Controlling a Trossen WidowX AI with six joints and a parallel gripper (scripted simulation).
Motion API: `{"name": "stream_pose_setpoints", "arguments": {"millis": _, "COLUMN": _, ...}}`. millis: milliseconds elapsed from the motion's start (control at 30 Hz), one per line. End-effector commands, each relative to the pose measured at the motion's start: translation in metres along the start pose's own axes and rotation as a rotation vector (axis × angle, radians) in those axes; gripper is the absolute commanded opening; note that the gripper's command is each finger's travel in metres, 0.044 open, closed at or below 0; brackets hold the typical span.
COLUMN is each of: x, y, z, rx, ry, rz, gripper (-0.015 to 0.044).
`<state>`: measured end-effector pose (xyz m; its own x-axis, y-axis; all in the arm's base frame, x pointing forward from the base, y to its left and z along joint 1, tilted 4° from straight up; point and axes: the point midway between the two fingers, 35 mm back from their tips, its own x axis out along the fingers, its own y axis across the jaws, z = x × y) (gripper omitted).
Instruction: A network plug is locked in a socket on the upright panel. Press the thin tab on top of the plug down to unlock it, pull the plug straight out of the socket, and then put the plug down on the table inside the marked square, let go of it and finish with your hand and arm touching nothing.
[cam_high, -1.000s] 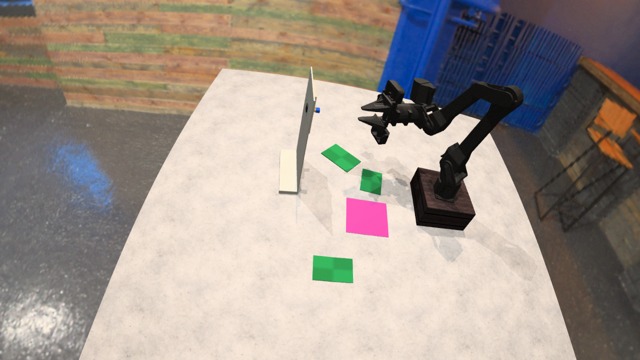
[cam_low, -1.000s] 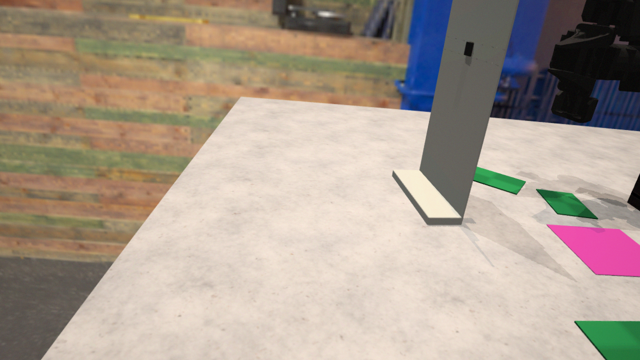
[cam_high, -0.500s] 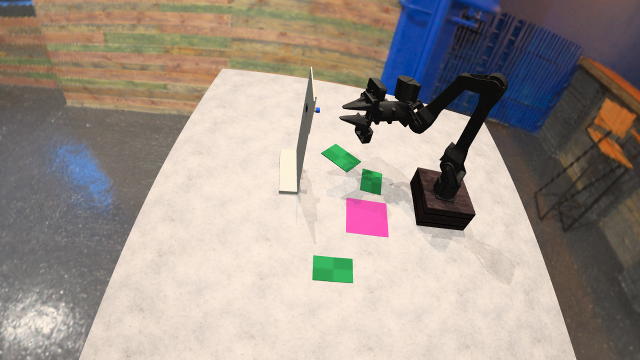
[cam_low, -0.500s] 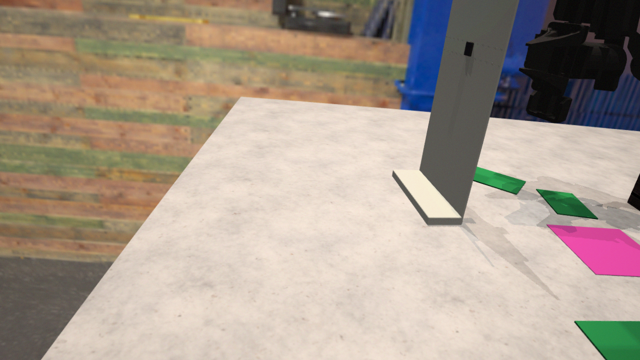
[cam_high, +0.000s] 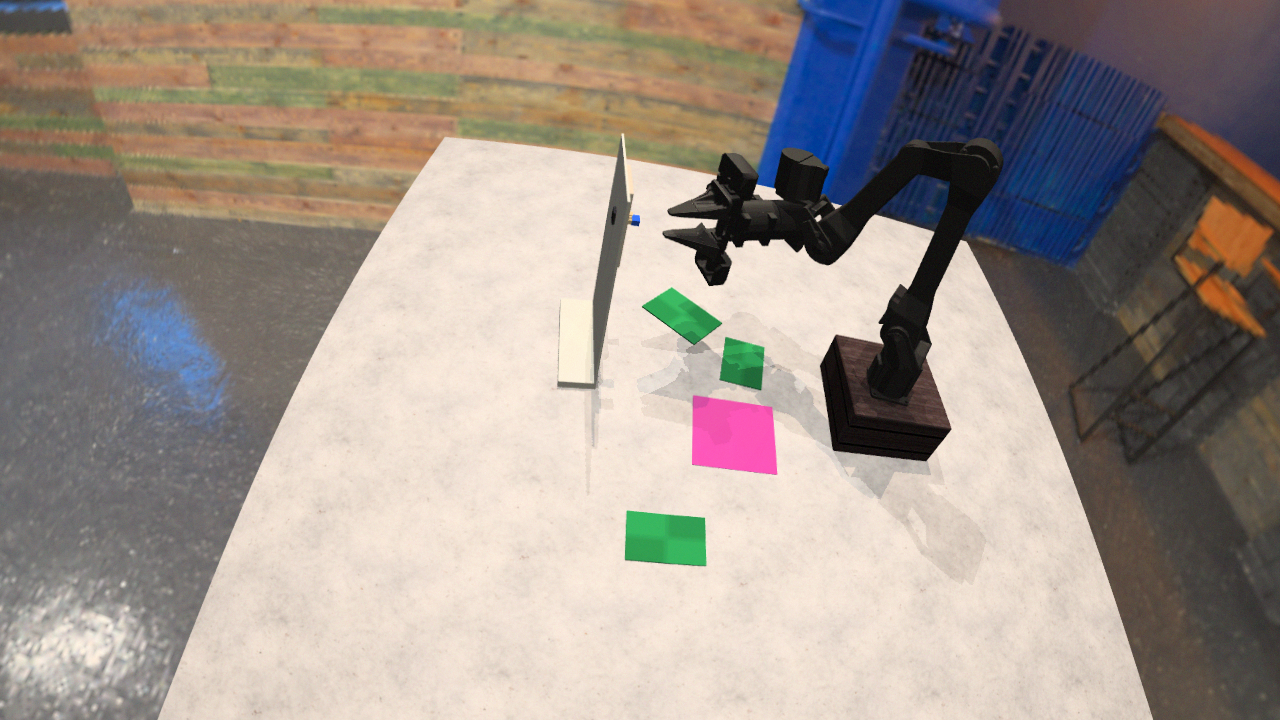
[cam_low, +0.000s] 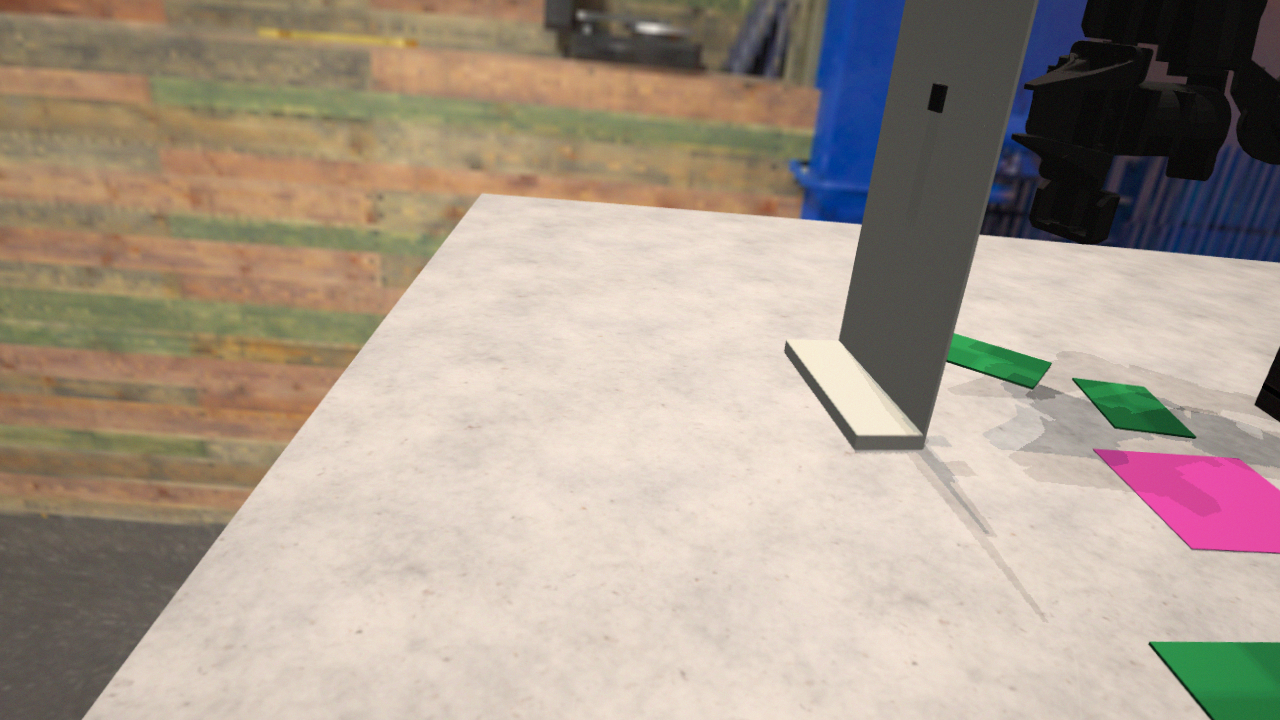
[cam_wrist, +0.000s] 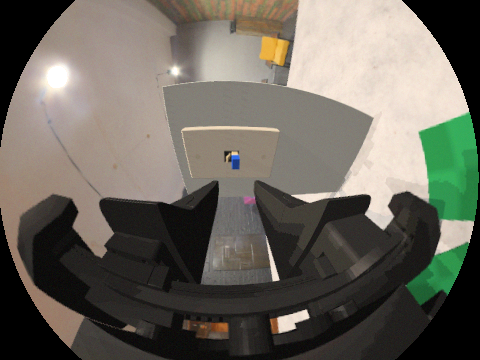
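Note:
The plug (cam_high: 635, 220) (cam_wrist: 235, 162), with a blue end, sticks out of the socket plate (cam_wrist: 200, 150) on the upright panel (cam_high: 608, 277) (cam_low: 913, 268) (cam_wrist: 320, 150). A small pale tab (cam_wrist: 228, 157) shows beside the blue end, on the side away from the table. My gripper (cam_high: 666, 223) (cam_low: 1020, 111) (cam_wrist: 236, 185) is partly open and empty, with one finger above the other. It points at the panel at about the plug's height, with a gap between the fingertips and the plug. The pink square (cam_high: 733, 436) (cam_low: 1199, 510) lies flat on the table. The plug is hidden in the exterior view.
A green sheet (cam_high: 682, 315) lies near the panel, a second green sheet (cam_high: 742, 362) behind the pink square, and a third green sheet (cam_high: 665, 538) toward the front. The panel's pale foot (cam_high: 575, 344) (cam_low: 850, 394) is on its far side. The arm's dark base block (cam_high: 881, 420) stands at the right.

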<state>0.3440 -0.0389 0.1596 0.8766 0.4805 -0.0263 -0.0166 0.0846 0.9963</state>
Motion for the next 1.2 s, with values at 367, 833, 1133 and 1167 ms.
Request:
{"name": "stream_pose_setpoints", "arguments": {"millis": 367, "x": 0.024, "y": 0.002, "z": 0.008, "rx": -0.001, "ry": -0.003, "rz": 0.006, "gripper": 0.0156}}
{"name": "stream_pose_setpoints", "arguments": {"millis": 833, "x": 0.045, "y": 0.003, "z": 0.012, "rx": -0.001, "ry": -0.005, "rz": 0.009, "gripper": 0.0156}}
{"name": "stream_pose_setpoints", "arguments": {"millis": 1133, "x": 0.045, "y": 0.003, "z": 0.012, "rx": -0.001, "ry": -0.006, "rz": 0.01, "gripper": 0.0109}}
{"name": "stream_pose_setpoints", "arguments": {"millis": 1167, "x": 0.045, "y": 0.003, "z": 0.012, "rx": -0.001, "ry": -0.006, "rz": 0.01, "gripper": 0.0103}}
